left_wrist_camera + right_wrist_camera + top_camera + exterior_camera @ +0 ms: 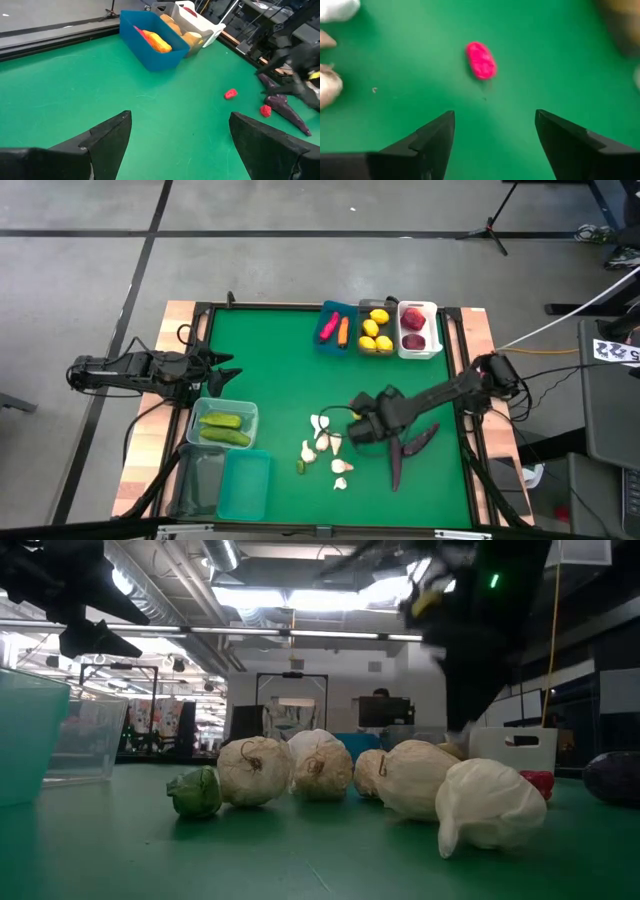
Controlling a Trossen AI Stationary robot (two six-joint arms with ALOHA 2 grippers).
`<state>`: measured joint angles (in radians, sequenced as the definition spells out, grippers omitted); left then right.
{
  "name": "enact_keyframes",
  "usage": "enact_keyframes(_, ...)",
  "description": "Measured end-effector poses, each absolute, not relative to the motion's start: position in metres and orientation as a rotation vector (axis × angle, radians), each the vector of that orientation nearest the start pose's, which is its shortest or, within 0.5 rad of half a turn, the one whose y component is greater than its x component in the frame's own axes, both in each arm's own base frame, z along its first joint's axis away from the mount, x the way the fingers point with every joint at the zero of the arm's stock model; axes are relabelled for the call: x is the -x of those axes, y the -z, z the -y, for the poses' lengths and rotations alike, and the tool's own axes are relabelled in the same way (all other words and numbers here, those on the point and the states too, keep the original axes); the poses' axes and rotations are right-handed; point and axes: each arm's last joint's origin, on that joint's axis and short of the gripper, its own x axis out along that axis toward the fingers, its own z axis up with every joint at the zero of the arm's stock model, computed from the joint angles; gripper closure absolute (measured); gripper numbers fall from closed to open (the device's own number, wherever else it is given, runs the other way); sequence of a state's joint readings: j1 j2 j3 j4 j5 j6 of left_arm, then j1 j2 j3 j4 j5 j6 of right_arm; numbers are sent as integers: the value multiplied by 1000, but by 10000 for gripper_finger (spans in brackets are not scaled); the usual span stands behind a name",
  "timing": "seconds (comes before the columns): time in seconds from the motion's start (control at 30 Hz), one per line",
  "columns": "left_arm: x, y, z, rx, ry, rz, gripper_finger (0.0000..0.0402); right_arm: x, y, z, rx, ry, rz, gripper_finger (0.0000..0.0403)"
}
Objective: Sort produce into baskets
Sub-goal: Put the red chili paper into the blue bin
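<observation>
1. Two grippers are in my view. My right gripper point(352, 432) hangs low over the green table point(270, 360), its jaws partly open with nothing between them. My left gripper point(225, 370) waits wide open and empty by the table's left edge, beside the clear bin of cucumbers point(223, 426).
2. A small pink piece point(480, 60) lies on the mat just ahead of my right fingers point(427, 137). It is small and round, so if I close off-center it may squirt away.
3. White garlic bulbs point(325, 445) sit close beside my right gripper. If I swing sideways, I could knock them and send them rolling.
4. Two dark purple eggplants point(405, 450) lie just beside my right arm. The arm could push them toward the table edge.
5. One tiny green piece point(195, 792) sits touching the garlic. I could miss it or grab it along with a bulb.
6. At the far edge, the blue bin point(335, 328) holds a carrot, and the next bins hold lemons point(376, 330) and apples point(413, 328). A bad drop could land in the wrong bin.
7. I cannot read any brand or words. A white tag point(615, 352) off the table's right side has dark marks too small to make out.
</observation>
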<state>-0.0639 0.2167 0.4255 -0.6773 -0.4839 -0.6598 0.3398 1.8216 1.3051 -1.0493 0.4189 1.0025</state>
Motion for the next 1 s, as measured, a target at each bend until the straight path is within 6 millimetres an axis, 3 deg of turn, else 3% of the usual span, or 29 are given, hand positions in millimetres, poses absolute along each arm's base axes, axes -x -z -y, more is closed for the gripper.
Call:
enact_keyframes(0.13,-73,-227,-9,510,-544,-301,73,-312,-178,-84,-209,607,-1227,130)
enact_keyframes(0.37,-73,-227,-9,508,-545,-307,73,-286,-185,-74,-219,425,-1065,130)
enact_keyframes(0.53,-73,-227,-9,506,-556,-303,73,-270,-174,-51,-290,234,-913,130)
enact_keyframes(0.7,-73,-226,-9,521,-569,-303,73,-264,-157,-23,-295,278,-872,130)
enact_keyframes(1.0,-72,-226,-10,519,-582,-302,73,-272,-152,-20,-181,250,-808,130)
